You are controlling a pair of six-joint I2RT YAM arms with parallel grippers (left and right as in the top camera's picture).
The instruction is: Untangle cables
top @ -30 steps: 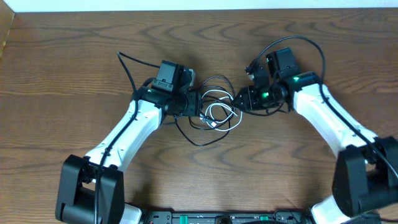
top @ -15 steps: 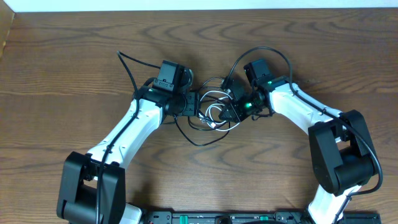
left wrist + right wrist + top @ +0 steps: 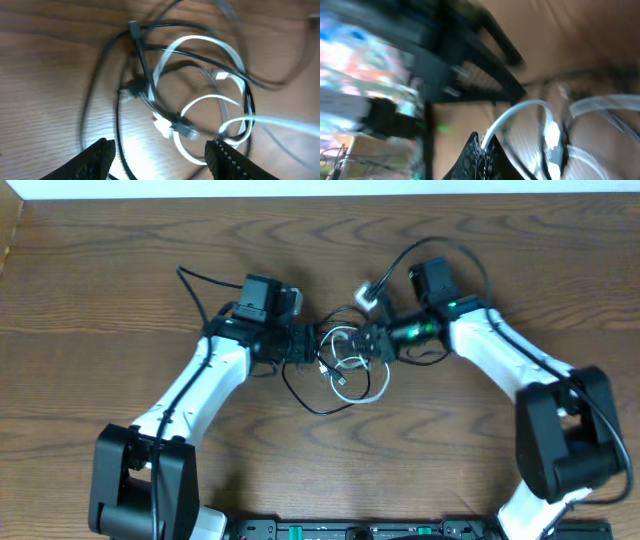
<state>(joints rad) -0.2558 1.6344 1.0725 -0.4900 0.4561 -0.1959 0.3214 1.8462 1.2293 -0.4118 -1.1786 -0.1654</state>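
Overhead, left claw (image 3: 305, 343) extends rightward, spread (right claw (image 3: 370, 340) opposite pinches white cable (image 3: 200, 39)).

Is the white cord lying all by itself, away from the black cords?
No, the left wrist view shows the white cord looping over and between the black cords in one tangled bunch.

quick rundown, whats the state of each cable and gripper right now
white cable, coiled in loops, tangled with the black ones
black cables, crossing through the white loops, not yet separated
left gripper, open, above the tangle, holding nothing
right gripper, shut, seemingly pinching the white cable; view blurred
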